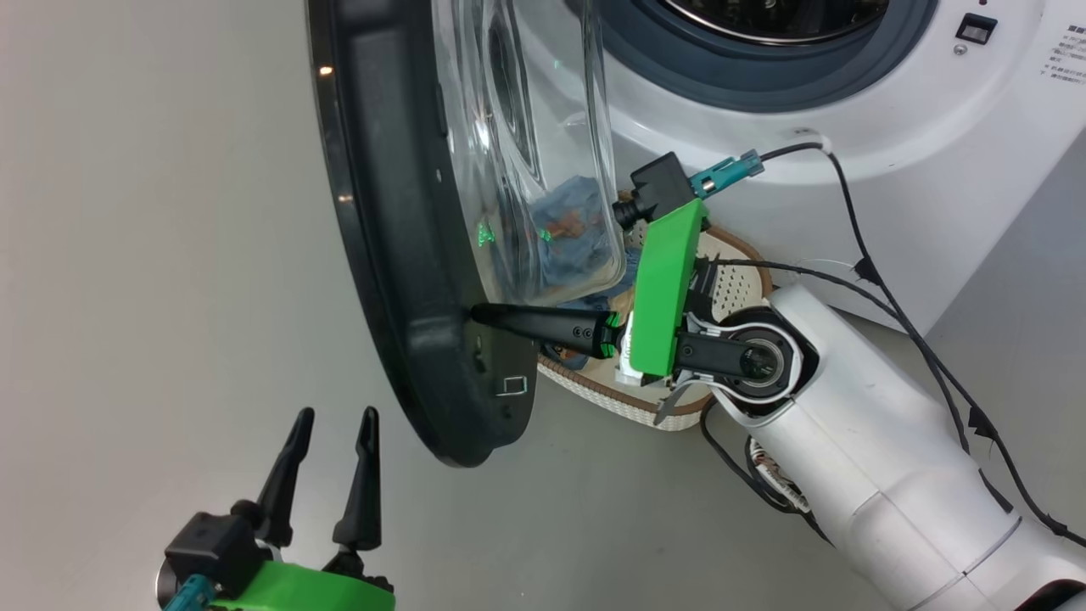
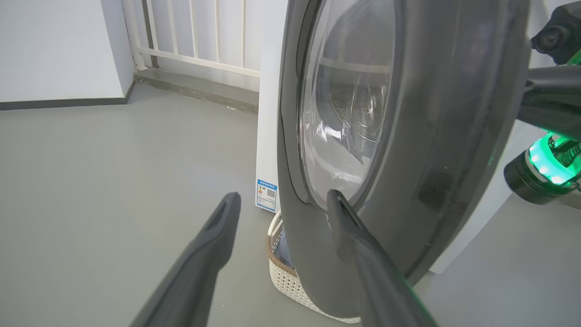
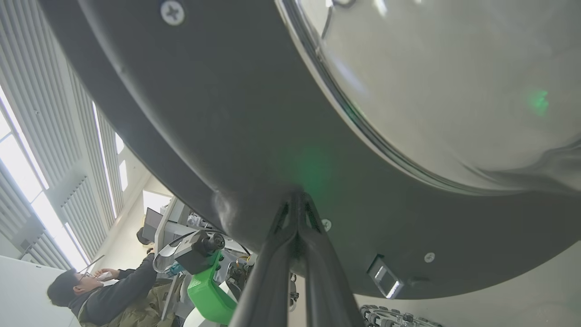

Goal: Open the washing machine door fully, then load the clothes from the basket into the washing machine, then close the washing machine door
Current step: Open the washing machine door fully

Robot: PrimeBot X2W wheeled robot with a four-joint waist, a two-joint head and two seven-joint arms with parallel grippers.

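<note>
The washing machine door (image 1: 386,255) stands partly open, edge-on to the head view. The basket (image 1: 594,397) sits on the floor (image 1: 170,255) before the washing machine (image 1: 848,127), on the door's inner side and just beside its lower rim. The clothes (image 1: 573,225) lie in the basket, visible through the domed glass; none can be seen in the part of the drum that shows. The right claw (image 1: 479,314) is pinched narrow, fingers together with nothing between them, tips set against the lower inner face of the door rim. The right wrist view suggests contact, though blur there leaves it short of certain. The left claw (image 1: 337,416) is spread wide and empty, low on the door's outer side, near its bottom edge but apart from it. Judged step: pushing the door to full opening. Risks noted: the closed tips bear on smooth, curved plastic and may skid off, letting the door stall or swing back. The door's outward sweep runs toward the left claw, which could be struck. The right arm's loose cable (image 1: 857,246) hangs near the basket and could snag.
</note>
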